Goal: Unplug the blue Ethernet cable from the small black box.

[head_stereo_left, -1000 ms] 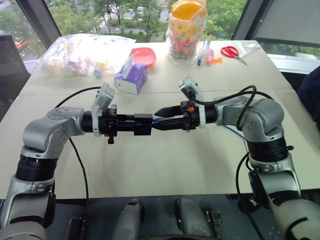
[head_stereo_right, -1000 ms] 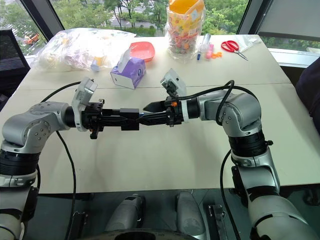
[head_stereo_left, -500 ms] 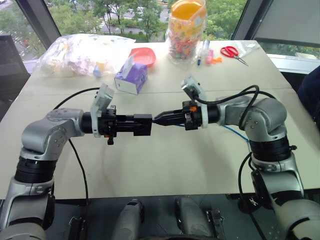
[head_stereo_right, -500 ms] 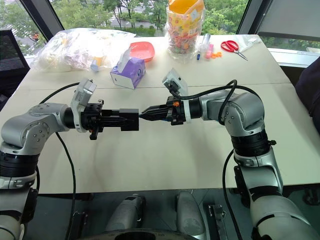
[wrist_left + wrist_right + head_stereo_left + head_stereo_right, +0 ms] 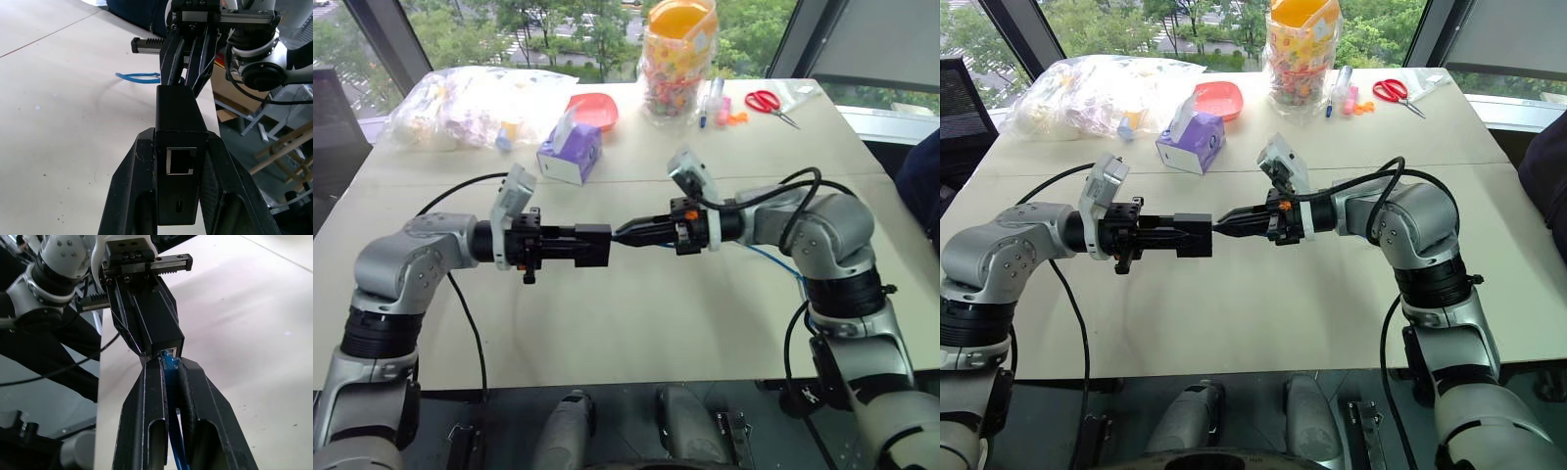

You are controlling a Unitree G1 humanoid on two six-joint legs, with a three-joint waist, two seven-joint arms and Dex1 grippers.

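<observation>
Right gripper [image 5: 168,363] pinched blue Ethernet cable [image 5: 169,363] at its plug | left gripper [image 5: 178,147] clamped small black box [image 5: 178,127] | step: plug gripped, seemingly seated | next: straight pull rightward.

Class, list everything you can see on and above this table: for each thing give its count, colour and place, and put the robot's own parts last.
Black box: one, black, held above the table's middle.
Blue cable: one, blue, plug at the box, cord trailing to the table.
Tissue box: one, purple, behind the grippers.
Plastic bag: one, clear, far left.
Bowl: one, red, beside the bag.
Candy bag: one, clear with an orange top, far middle.
Scissors: one, red-handled, far right.
Table: one, beige.
Left gripper: one, black fingers shut on the box.
Right gripper: one, black fingers shut on the cable's plug.
</observation>
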